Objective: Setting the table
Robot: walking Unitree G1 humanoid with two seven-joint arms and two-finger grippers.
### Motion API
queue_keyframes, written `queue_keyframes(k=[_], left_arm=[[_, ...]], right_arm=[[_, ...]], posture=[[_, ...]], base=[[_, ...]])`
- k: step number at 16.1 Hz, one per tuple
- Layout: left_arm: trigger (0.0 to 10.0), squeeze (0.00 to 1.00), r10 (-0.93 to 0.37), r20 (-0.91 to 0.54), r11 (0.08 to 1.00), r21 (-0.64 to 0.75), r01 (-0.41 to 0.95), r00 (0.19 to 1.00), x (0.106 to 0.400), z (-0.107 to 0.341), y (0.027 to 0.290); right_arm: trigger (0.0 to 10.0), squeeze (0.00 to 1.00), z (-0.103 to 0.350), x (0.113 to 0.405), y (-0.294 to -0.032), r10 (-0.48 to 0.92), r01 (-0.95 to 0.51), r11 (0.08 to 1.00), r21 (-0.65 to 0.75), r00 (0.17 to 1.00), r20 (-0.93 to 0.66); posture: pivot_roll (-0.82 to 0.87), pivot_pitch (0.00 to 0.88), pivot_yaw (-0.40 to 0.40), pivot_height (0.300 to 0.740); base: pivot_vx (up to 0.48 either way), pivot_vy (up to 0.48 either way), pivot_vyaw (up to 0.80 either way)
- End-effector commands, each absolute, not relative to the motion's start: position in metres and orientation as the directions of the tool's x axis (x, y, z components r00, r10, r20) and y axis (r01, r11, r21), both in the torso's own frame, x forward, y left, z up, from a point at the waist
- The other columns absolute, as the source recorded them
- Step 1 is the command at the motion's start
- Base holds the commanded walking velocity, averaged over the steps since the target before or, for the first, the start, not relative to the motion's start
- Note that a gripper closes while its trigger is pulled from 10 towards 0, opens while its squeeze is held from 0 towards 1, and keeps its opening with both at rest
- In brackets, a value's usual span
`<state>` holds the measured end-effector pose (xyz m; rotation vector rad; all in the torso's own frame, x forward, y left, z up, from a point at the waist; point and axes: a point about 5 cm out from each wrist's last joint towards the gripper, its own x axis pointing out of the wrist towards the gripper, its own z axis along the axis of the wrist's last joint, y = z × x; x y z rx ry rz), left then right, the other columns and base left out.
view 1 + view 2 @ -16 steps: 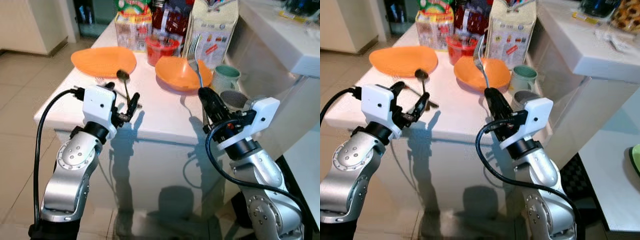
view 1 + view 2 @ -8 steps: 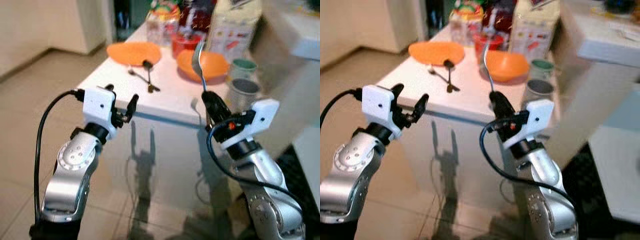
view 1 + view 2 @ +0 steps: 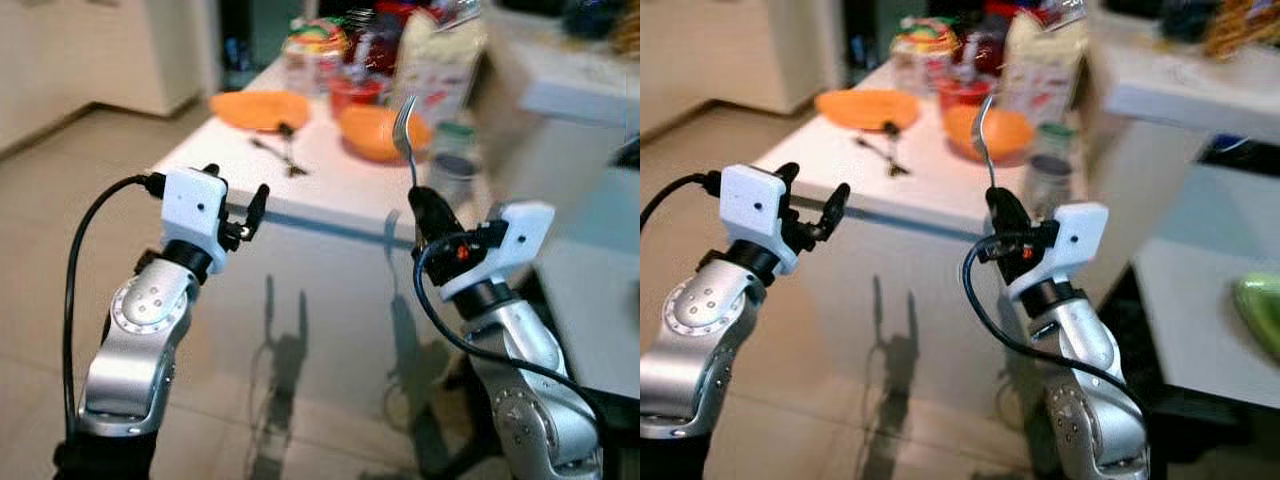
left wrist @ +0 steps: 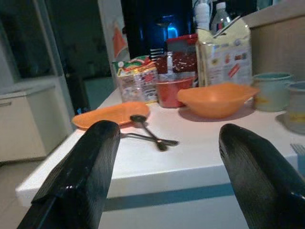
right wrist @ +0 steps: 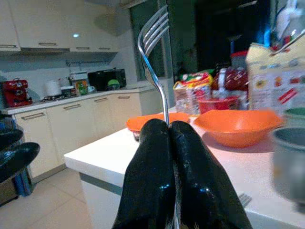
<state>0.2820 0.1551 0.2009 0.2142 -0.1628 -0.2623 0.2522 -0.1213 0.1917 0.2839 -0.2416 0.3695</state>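
Right pincer [image 3: 1000,203] clenched on fork [image 3: 983,128], tines up, short of table [image 3: 340,195] edge. Left pincer [image 3: 238,205] released, empty. Bowl [image 3: 382,131] at table's 1 o'clock, plate [image 3: 258,108] at 11, spoon [image 3: 287,143] between. Judged step: carrying fork. Next: approach other counter on right.

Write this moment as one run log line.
right gripper: shut on fork, upright | left gripper: open, empty | spoon: on table

Orange plate [image 4: 110,114] and bowl [image 4: 215,98] on a white table [image 4: 190,160].
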Motion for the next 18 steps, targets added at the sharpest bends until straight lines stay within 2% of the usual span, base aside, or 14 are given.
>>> queue_keyframes(k=[1, 18], left_arm=[[10.0, 0.0, -0.295, 0.132, 0.939, 0.227, 0.261, 0.946, 0.283, 0.202, 0.148], [10.0, 0.0, -0.293, 0.166, 0.942, 0.218, 0.254, 0.942, 0.296, 0.209, 0.143]], right_arm=[[10.0, 0.0, 0.193, 0.253, -0.13, 0.286, -0.357, 0.906, 0.226, 0.912, 0.293], [10.0, 0.0, 0.203, 0.257, -0.142, 0.239, -0.32, 0.927, 0.197, 0.906, 0.348]], posture=[[0.04, 0.0, -0.053, 0.74], [0.01, 0.0, -0.024, 0.74]], base=[[0.0, -0.412, 0.0], [0.0, -0.414, 0.0]])
